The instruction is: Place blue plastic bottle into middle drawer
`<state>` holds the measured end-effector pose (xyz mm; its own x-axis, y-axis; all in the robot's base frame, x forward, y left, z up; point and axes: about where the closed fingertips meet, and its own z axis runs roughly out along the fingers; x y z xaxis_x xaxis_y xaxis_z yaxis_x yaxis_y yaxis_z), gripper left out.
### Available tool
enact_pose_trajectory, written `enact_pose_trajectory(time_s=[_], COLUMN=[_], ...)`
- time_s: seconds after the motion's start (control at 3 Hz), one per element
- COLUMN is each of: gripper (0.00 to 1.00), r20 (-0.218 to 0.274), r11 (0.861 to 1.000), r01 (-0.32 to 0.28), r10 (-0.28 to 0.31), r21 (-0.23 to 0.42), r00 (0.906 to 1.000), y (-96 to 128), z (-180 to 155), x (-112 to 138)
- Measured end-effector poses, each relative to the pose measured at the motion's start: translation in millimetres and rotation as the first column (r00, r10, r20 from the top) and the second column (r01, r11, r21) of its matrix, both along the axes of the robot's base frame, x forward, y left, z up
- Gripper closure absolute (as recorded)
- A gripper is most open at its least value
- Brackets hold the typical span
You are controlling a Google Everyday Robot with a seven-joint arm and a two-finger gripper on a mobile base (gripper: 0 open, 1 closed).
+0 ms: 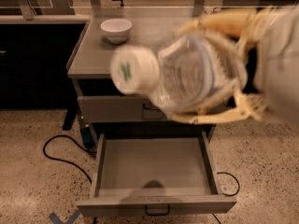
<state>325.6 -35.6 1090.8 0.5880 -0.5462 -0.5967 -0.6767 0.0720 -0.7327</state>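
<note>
The blue plastic bottle (187, 76) is a large clear bottle with a white cap bearing green marks and a pale blue label edge. It lies sideways in the air, cap pointing left, close to the camera. My gripper (212, 73) is shut on the bottle, its cream fingers (210, 118) wrapped over and under the body, coming in from the right. The bottle hangs high above the cabinet front. The middle drawer (154, 164) stands pulled open below, a shallow grey tray with a small dark wire handle, and the bottle's shadow falls near its front edge.
A white bowl (116, 30) sits on the grey cabinet top (93, 55) at the back left. The closed upper drawer (112, 108) is above the open one. A black cable (60, 153) loops on the speckled floor to the left, another to the right.
</note>
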Motion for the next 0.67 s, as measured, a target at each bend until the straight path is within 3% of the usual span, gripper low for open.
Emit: enact_pose_trajectory(time_s=[0.33,0.67], gripper=[1.0,1.0], r20=[-0.021,-0.022], r11=[0.999,0.999], r01=[-0.01,-0.01], r10=[0.009,0.009], r21=[-0.037,-0.037], r00=[0.9997,0.9997], y=[-2.4,-2.4], z=[-38.5,-38.5], x=[-0.2,-0.2])
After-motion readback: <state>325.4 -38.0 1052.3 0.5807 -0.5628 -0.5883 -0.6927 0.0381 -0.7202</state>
